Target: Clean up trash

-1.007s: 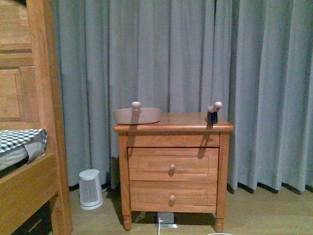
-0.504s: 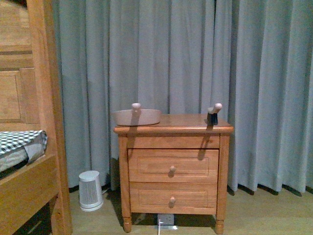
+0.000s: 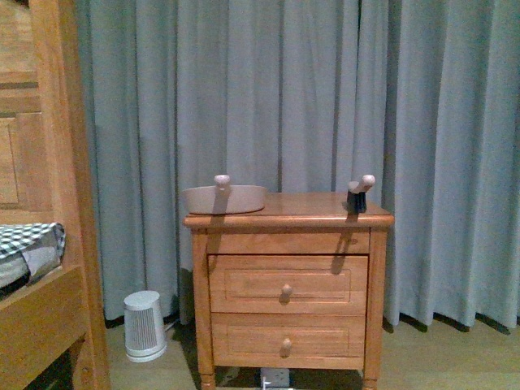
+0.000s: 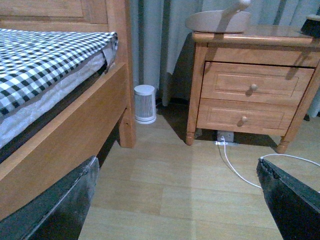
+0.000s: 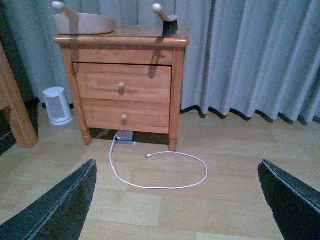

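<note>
No crumpled white paper wad shows in any view. A beige dustpan point(image 3: 223, 197) lies on the left of a wooden nightstand point(image 3: 287, 284); it also shows in the left wrist view point(image 4: 218, 20) and the right wrist view point(image 5: 82, 22). A small black brush with a beige handle point(image 3: 358, 193) stands on the nightstand's right edge, also in the right wrist view point(image 5: 165, 20). My left gripper point(image 4: 182, 200) is open and empty above the wooden floor beside the bed. My right gripper point(image 5: 180, 200) is open and empty above the floor in front of the nightstand.
A wooden bed point(image 4: 65, 135) with a checked cover point(image 4: 45, 60) is at the left. A small white heater point(image 3: 145, 325) stands between bed and nightstand. A white cable point(image 5: 165, 172) loops on the floor from a socket under the nightstand. Grey curtains point(image 3: 284, 89) hang behind.
The front view has shifted to the right and slightly up: the bed has slid toward the left edge and the nightstand sits lower in the picture. Nothing on the nightstand has moved.
</note>
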You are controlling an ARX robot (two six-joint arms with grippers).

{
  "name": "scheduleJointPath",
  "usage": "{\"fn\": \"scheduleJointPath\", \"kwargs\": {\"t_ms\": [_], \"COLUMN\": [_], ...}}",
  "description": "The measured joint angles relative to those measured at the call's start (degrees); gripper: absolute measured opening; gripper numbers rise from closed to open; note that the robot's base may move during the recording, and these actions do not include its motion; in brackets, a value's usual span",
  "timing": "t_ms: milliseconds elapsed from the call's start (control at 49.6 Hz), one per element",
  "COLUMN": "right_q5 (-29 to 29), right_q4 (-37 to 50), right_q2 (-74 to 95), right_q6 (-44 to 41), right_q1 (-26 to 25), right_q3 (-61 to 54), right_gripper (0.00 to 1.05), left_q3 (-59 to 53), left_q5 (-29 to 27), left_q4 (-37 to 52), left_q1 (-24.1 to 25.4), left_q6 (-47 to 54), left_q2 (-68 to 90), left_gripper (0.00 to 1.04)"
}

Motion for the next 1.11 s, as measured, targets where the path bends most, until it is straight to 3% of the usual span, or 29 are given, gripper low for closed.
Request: {"fn": "scheduleJointPath", "kwargs": {"t_ms": [1108], "right_q5": [0.0], "right_q4": [0.0], "right_q2": [0.0], "right_q6": [0.0], "right_q1": [0.0], "right_q3": [0.0], "right_gripper": [0.97], "left_q3": [0.0], "left_q5": [0.0], "left_q4": [0.0], "left_q1": [0.0], "left_q6": [0.0], "left_q2": [0.0], "left_gripper": [0.97]}}
